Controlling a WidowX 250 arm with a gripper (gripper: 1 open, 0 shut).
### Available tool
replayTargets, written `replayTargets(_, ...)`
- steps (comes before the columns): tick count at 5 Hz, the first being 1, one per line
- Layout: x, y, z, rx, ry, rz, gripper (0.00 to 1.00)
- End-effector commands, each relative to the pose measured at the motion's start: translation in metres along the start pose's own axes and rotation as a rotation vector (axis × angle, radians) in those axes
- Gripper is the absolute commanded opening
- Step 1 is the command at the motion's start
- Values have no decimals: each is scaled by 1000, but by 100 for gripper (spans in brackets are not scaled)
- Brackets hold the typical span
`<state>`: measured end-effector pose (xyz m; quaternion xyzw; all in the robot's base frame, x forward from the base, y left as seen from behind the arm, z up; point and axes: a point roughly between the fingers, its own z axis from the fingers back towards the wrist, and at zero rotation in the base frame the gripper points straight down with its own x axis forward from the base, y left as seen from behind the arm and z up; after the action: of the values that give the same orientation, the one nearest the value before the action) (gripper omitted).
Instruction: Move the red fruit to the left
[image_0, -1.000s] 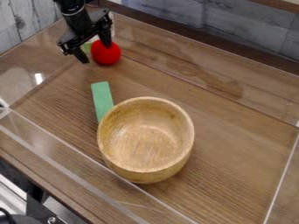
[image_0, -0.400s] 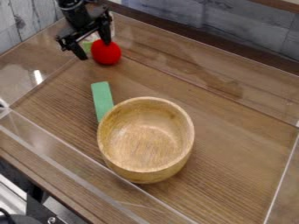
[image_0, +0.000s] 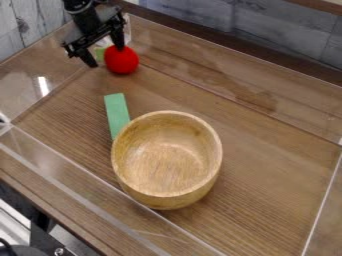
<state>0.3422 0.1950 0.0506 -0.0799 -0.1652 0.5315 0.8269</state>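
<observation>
Camera view shows the red fruit (image_0: 122, 61) resting on the wooden surface (image_0: 254, 110) at the far left, just right of the hand (image_0: 96, 48), whose fingers stand apart, holding nothing, close beside it.

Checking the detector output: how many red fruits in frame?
1. The red fruit sits on the table at upper left, beside the open gripper, beyond the green strip and wooden bowl. Nothing visible inside the bowl.
</observation>
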Motion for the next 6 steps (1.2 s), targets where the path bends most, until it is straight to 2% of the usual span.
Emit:
replayTargets(1, 6, -8, 3, -30, -43, -37, 100)
replayTargets(2, 13, 6, -1, -28, -35, -47, 100)
replayTargets(3, 17, 19, -5, -24, -30, -55, 0)
replayTargets(4, 16, 26, 0, -22, -18, -110, 100)
replayTargets(5, 14, 33, 4, -21, -7, -167, 100)
replayTargets(6, 9, 34, 0, -19, -1, -188, 100)
